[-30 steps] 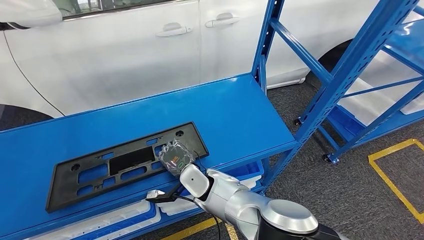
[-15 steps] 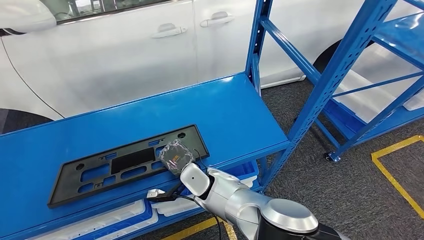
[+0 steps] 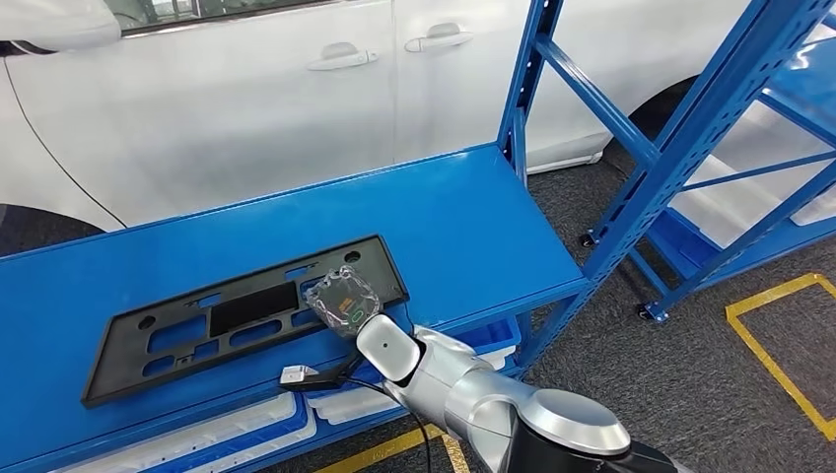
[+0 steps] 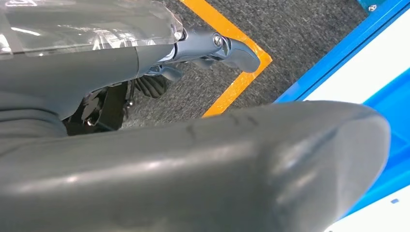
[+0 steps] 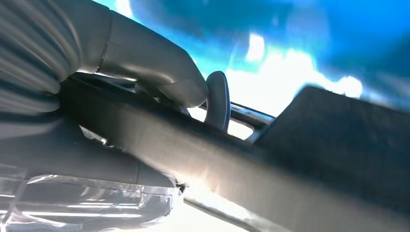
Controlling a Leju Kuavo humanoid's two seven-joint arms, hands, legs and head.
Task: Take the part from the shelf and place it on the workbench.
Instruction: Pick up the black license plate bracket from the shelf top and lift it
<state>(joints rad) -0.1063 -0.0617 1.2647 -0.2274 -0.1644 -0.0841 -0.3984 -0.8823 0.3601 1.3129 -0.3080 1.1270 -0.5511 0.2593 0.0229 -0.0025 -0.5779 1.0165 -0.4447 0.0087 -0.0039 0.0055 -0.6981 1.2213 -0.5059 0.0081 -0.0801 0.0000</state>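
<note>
1. The part, a long flat black plate with cut-outs, is seen lying on the blue shelf, its length running along the front edge and its right end nearest the robot.
2. The right hand, wrapped in clear plastic, is placed over the right end of the part; in the right wrist view the thumb and a dark finger are seen closed over the part's edge, so the part is gripped there.
3. The part's left end is seen angled slightly toward the front lip of the shelf.
4. The shelf is a blue metal deck with blue perforated uprights; white and blue bins are stored on the level below it.
5. A white car with two door handles is parked just behind the shelf, and a second blue rack stands to the right on dark carpet marked with yellow lines.
6. The right arm is extended from below, forearm pointing up and left toward the part.
7. The left hand is seen in the left wrist view above carpet and an orange line; its fingers are apart.
</note>
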